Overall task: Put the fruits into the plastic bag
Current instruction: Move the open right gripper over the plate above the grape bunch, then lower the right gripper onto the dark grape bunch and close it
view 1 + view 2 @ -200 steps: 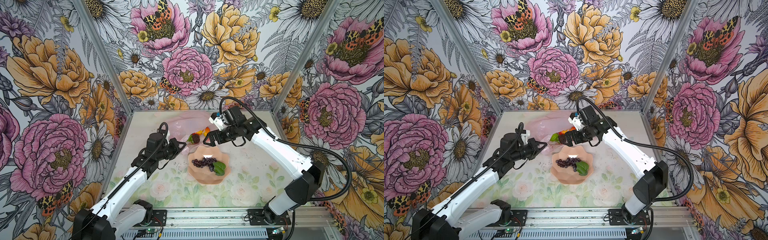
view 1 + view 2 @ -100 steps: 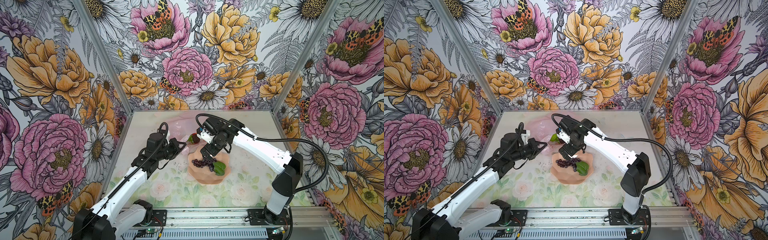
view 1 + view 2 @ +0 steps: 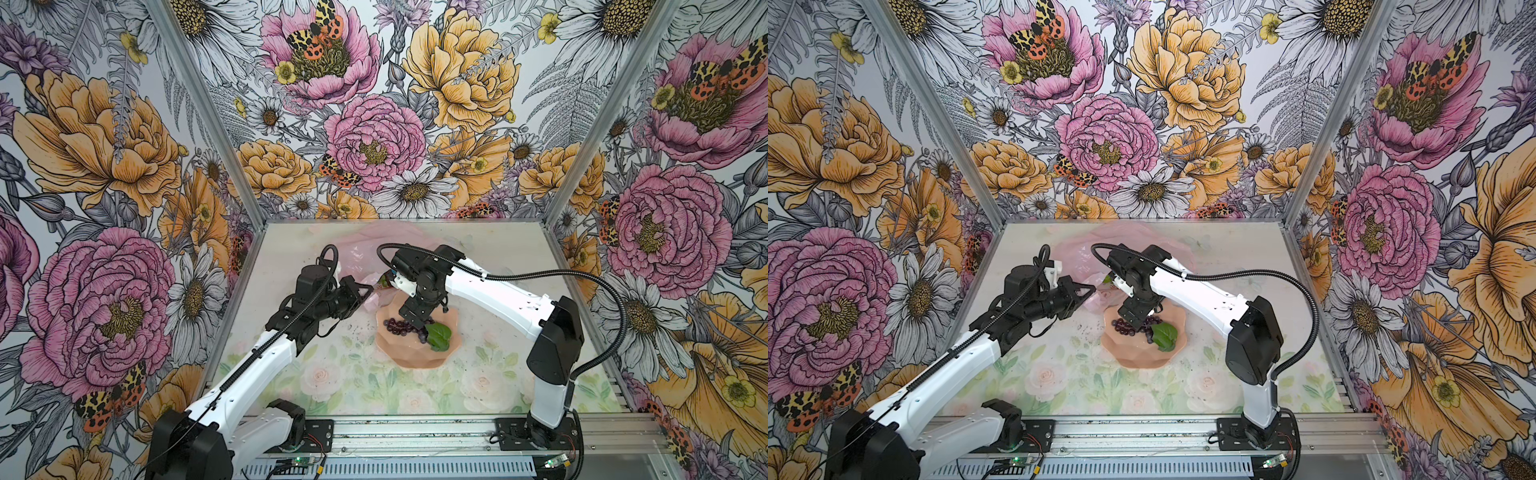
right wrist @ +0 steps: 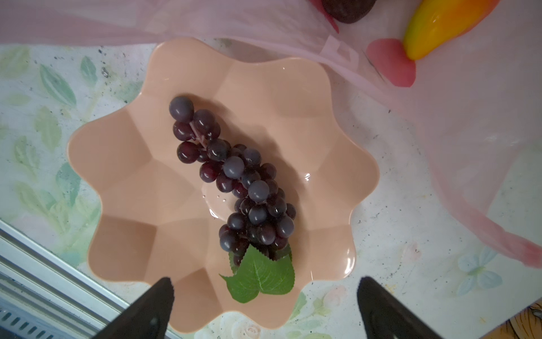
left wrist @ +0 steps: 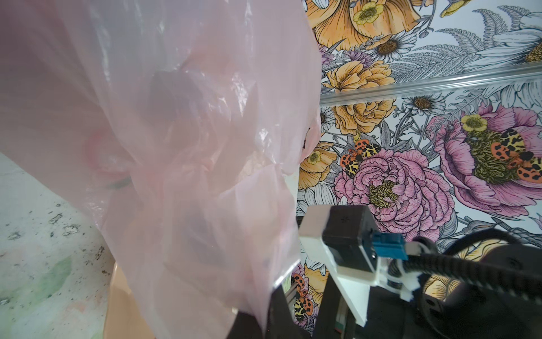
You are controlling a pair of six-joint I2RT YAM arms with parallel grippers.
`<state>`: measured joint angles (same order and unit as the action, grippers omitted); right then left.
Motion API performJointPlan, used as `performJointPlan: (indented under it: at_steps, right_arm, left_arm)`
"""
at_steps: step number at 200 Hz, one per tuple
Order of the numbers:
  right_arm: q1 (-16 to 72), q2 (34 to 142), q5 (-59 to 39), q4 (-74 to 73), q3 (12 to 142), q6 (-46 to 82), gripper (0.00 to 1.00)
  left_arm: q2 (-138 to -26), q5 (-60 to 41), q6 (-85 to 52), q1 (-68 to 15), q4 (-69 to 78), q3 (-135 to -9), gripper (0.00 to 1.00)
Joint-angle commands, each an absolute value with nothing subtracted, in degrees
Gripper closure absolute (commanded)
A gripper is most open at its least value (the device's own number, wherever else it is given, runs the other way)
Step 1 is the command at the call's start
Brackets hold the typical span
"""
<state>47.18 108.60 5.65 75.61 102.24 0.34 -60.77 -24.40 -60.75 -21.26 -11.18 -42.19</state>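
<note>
- Left fingers (image 3: pixel 354 291): together, clamped on an edge of the plastic bag (image 5: pixel 146 117), holding it lifted off the desk (image 4: pixel 381 190) just beside the bowl (image 4: pixel 117 152).
- Right fingers (image 4: pixel 152 305): wide apart, empty, poised above the grapes (image 4: pixel 234 176), which lie in the bowl.
- A mango (image 4: pixel 440 26) shows at the bag; whether it lies inside cannot be told.
- Step judged: fetching the grapes.
- Next move calls for lowering, closing on the cluster's middle, then carrying it to the bag's opening.

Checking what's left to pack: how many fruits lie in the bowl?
1: the purple grapes lie across the middle of the bowl. Nothing else shows in it; little is hidden.
</note>
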Motion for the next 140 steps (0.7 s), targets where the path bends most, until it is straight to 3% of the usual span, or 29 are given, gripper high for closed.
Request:
performJointPlan:
  at_steps: [1,140]
  right_arm:
    - [47.3,110.7,7.7,75.2,102.4,0.0,0.00]
    - [45.7,119.1,7.5,73.7,100.4,1.9,0.01]
  left_arm:
    - [-61.0,-23.4,-61.0,-21.4,-9.9,-41.5,1.00]
    - [-62.8,-24.4,-60.8,-20.2,-9.6,-42.0,1.00]
